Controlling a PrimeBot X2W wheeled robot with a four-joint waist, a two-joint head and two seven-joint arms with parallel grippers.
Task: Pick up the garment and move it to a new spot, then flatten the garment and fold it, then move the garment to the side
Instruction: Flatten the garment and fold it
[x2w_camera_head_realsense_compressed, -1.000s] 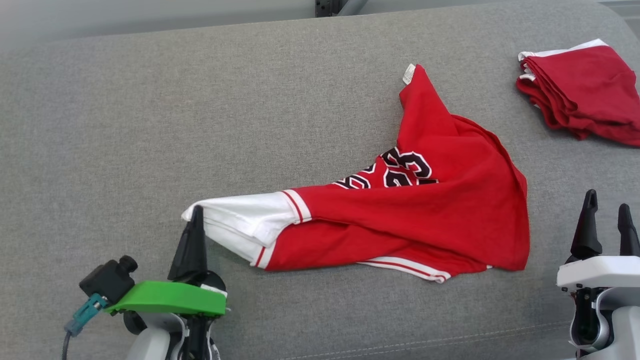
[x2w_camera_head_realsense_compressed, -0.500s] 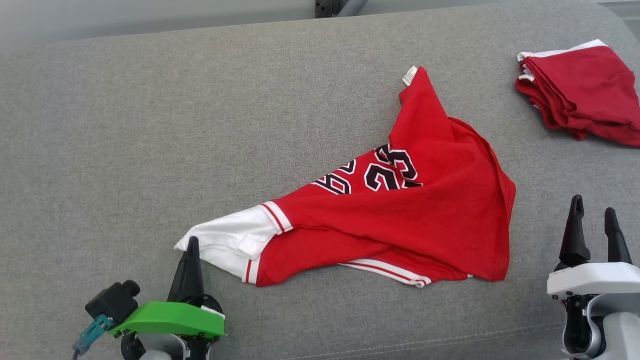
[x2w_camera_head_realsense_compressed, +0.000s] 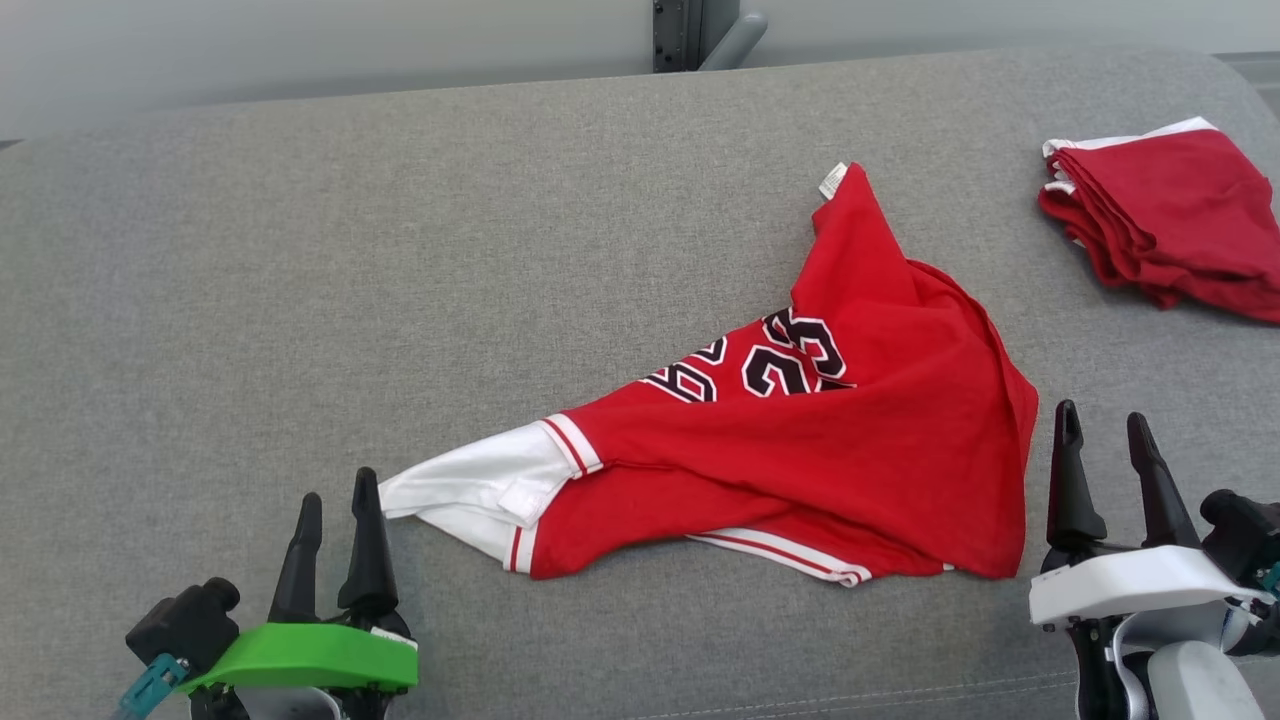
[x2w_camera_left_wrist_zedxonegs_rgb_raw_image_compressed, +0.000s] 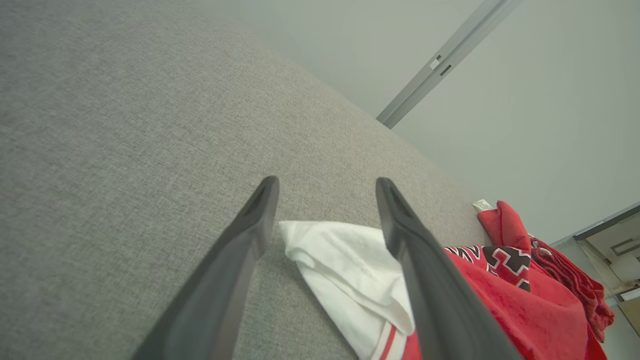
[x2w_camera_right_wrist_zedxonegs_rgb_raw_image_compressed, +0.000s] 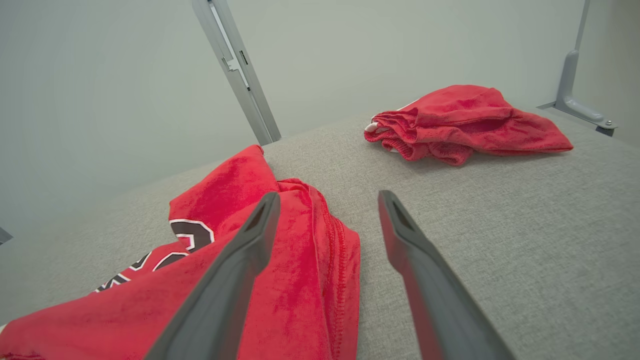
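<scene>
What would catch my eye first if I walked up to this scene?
A crumpled red jersey with black numbers and a white sleeve sprawls across the middle of the grey fabric surface. A folded red pile sits at the far right. At the near edge, the left gripper stands open beside the white sleeve, and the right gripper stands open by the jersey's right edge.

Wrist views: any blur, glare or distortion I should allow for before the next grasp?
Left wrist view: sharp, no glare; wide-angle stretch makes the left gripper loom large beside the jersey. Right wrist view: equally sharp, even soft light, the right gripper likewise stretched, faint shadow under the folded red pile. Head view: crisp, jersey numbers legible.
</scene>
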